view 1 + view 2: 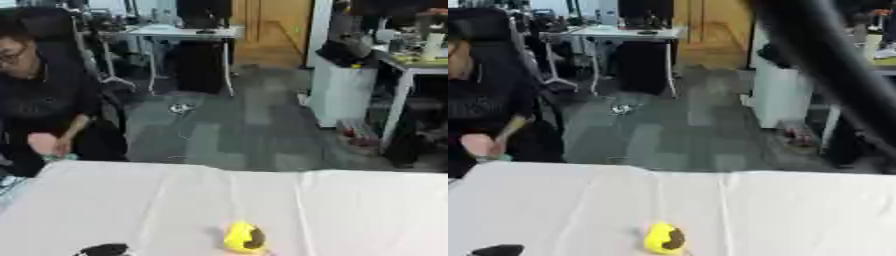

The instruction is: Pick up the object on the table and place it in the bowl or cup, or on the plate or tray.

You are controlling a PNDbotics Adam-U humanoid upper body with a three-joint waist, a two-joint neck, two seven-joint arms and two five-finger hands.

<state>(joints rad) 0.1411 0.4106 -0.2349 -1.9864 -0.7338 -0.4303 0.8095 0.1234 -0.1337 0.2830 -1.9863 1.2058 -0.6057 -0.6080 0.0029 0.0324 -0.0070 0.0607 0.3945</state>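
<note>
The yellow object [243, 238] sits on the white-covered bench [350, 210], close to the near edge of the view and a little right of centre in the left eye view, a little left of centre in the right eye view; it is a small rounded lump with a dark patch on its right face, and it looks taller than it is wide, its long axis running near and far in the view; something pinkish shows just under it at the lower edge, too little to name. To its left, near the lower left corner and apart from it, lies a dark shape [103, 249], cut by the edge of the view; whether this is a dish, a part of the robot's left hand or something else cannot be told. No hand shows clearly in either view, so whether the fingers are spread or curled cannot be told; a thick dark bar [824, 60] slants down the upper right of the right eye view and is probably the right arm held close to the camera, though both hands are raised. No bowl, cup, plate or tray is surely in sight. The cloth around the object is bare on the far side and to the right, giving open room for an approach from above or from the right; folds in the cloth run away from the object towards the far edge.
</note>
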